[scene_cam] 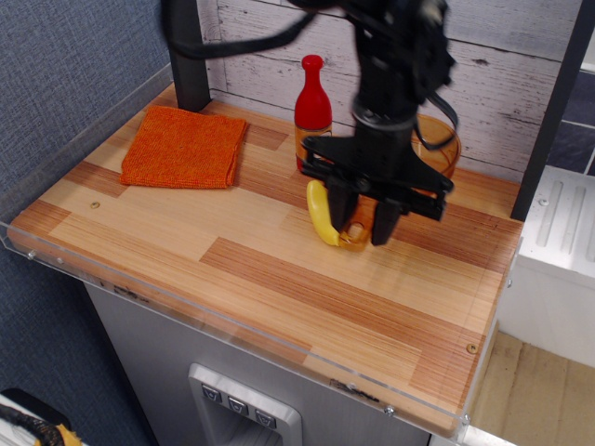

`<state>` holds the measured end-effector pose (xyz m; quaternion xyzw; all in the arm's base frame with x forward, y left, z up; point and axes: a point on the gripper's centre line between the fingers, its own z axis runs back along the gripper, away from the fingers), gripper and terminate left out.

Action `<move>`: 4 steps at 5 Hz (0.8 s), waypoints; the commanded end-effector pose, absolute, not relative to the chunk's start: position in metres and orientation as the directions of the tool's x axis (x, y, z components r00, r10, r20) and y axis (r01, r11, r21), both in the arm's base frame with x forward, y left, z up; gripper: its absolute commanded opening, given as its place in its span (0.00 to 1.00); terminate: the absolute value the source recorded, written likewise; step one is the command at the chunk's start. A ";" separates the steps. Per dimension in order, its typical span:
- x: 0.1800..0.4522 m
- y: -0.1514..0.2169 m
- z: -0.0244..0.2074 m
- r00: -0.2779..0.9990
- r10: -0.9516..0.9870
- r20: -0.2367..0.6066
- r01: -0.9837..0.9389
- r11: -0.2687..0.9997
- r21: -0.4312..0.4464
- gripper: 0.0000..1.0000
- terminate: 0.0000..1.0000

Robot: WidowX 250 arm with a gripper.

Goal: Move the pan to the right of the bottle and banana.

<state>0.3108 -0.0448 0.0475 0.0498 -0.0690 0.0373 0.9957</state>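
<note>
observation.image: pan (435,146) handle between claw (363,226) fingers

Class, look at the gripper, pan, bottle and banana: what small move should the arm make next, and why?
Probably carry a little farther right, then lower. The gripper holds the pan by its handle; the bowl sits right of the bottle, but the handle end still overlaps the banana in view.
</note>
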 end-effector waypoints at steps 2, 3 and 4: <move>0.322 -0.063 0.055 0.954 0.255 0.157 -0.255 0.967 -0.019 0.00 0.00; 0.322 -0.066 0.052 0.958 0.252 0.133 -0.255 0.967 0.004 0.00 0.00; 0.323 -0.071 0.052 0.959 0.246 0.139 -0.251 0.968 0.017 0.00 0.00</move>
